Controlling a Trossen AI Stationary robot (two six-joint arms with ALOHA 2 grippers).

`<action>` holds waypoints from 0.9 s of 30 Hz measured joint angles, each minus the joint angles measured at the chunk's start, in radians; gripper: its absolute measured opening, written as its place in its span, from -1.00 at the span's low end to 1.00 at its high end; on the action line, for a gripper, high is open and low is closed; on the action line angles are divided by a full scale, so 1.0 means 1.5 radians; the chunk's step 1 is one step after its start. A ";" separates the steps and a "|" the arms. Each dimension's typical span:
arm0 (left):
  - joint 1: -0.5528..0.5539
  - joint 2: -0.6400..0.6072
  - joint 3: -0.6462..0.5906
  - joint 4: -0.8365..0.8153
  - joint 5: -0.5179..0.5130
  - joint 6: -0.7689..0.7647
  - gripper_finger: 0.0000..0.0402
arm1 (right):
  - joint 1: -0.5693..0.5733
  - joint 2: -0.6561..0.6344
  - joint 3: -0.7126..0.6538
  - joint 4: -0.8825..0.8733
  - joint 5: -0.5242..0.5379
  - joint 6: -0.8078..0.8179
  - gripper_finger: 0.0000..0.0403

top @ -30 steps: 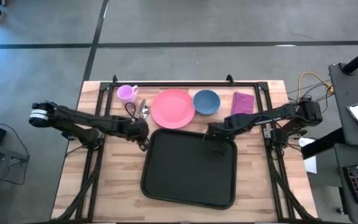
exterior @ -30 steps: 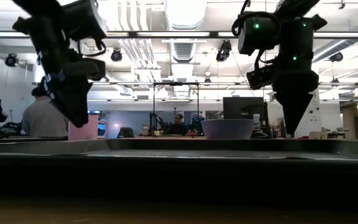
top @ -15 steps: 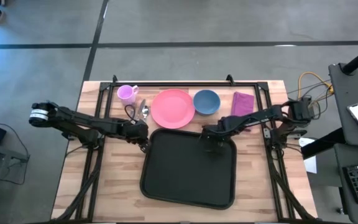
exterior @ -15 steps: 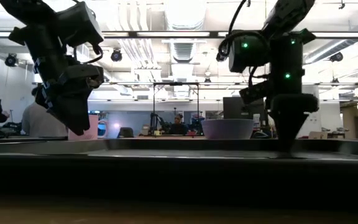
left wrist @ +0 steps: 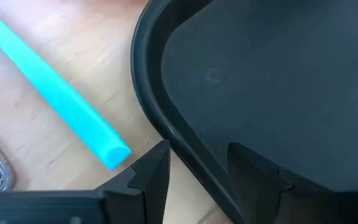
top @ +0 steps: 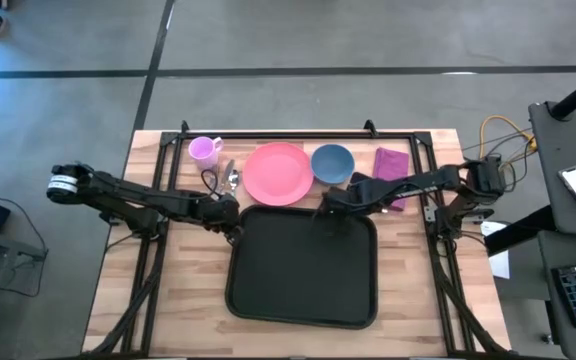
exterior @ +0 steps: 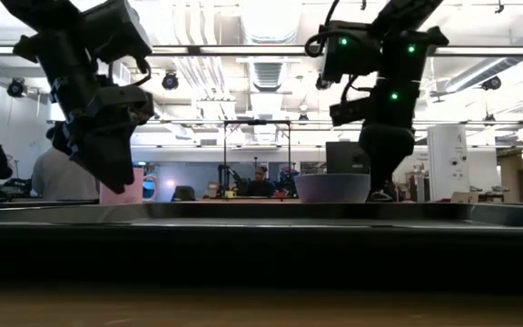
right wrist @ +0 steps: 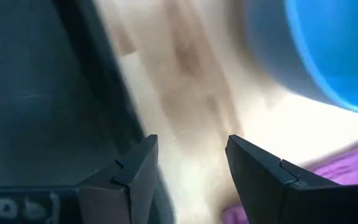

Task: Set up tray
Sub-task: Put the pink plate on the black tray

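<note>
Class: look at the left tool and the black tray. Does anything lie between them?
Nothing visible does. The left tool already straddles the tray rim at its far-left corner, one finger on each side. The turquoise handle lies beside it on the table, clear of the gap.

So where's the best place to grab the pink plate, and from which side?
Judging from the high view, take the pink plate by its rim at the edge facing the tray, coming from above. It lies flat and thin, so only the rim gives a pinch. The blue bowl and the cutlery crowd its two sides.
</note>
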 joint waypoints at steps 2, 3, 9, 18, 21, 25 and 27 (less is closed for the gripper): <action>0.000 0.000 0.000 0.000 0.000 0.000 -0.30 | -0.002 0.000 0.010 0.000 0.006 0.008 -0.09; 0.000 -0.001 0.001 -0.001 0.000 0.000 -0.30 | -0.004 0.000 0.017 0.000 0.000 0.023 -0.09; 0.000 -0.017 0.032 0.000 -0.012 0.015 -0.30 | -0.050 -0.004 0.047 0.078 -0.260 0.262 -0.12; 0.001 -0.018 0.069 -0.001 -0.168 0.131 -0.30 | -0.064 0.018 0.028 0.335 -0.244 0.594 -0.15; 0.001 -0.018 0.105 -0.002 -0.210 0.201 -0.30 | -0.065 0.048 0.028 0.355 -0.231 0.644 -0.13; 0.001 -0.017 0.168 -0.001 -0.251 0.288 -0.30 | -0.071 0.099 0.027 0.358 -0.227 0.743 -0.10; 0.002 -0.016 0.195 0.000 -0.276 0.323 -0.30 | -0.077 0.122 0.030 0.369 -0.231 0.788 -0.09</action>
